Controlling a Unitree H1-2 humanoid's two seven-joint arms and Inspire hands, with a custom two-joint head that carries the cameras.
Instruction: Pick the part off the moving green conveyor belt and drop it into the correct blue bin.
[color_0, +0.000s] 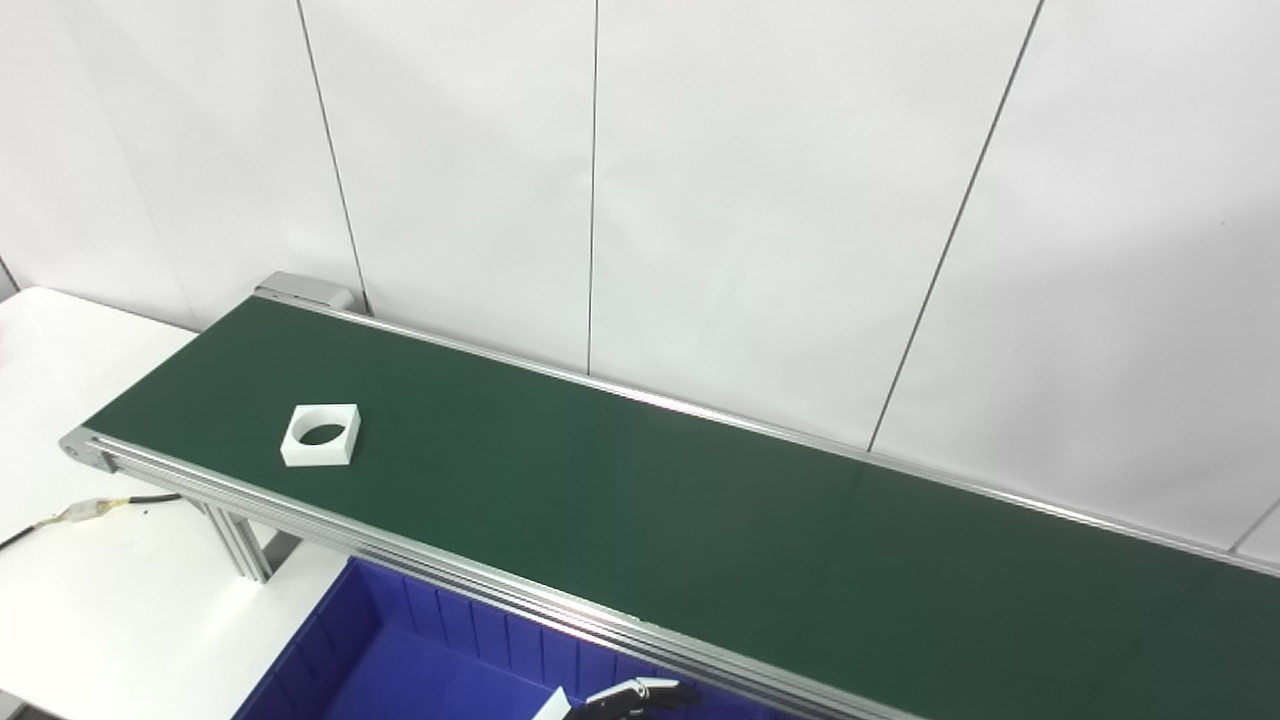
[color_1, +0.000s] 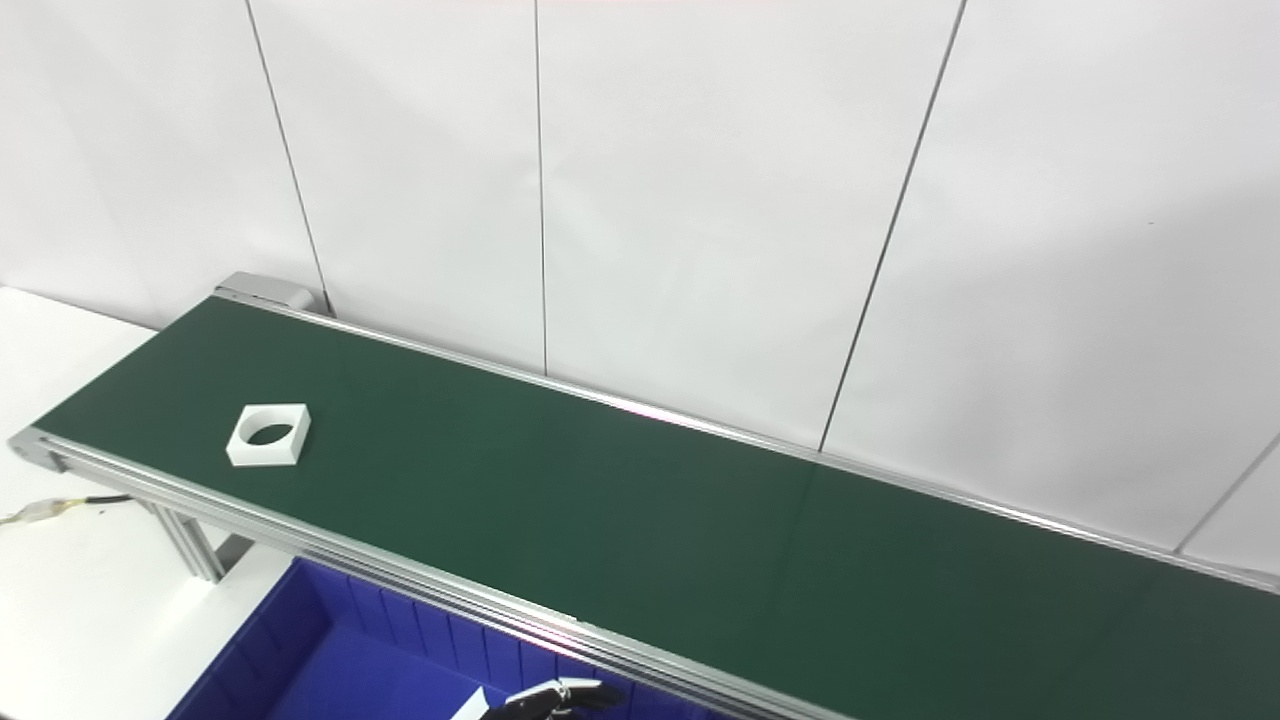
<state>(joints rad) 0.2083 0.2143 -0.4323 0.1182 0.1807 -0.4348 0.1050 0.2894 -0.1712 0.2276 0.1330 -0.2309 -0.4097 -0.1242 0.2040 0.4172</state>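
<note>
A white square part with a round hole (color_0: 321, 435) lies flat on the green conveyor belt (color_0: 640, 500) near its left end; it also shows in the right eye view (color_1: 269, 435). Only the fingertips of my left hand (color_0: 632, 696) show, at the bottom edge over the blue bin (color_0: 400, 650), far from the part. They are dark with pale tips and point right. A small white corner (color_0: 553, 706) shows beside them; I cannot tell whether the hand holds it. My right hand is out of view.
The belt's aluminium front rail (color_0: 450, 575) runs between the bin and the belt. A white table (color_0: 90, 600) lies to the left with a cable (color_0: 90, 510) on it. A white panelled wall stands behind the belt.
</note>
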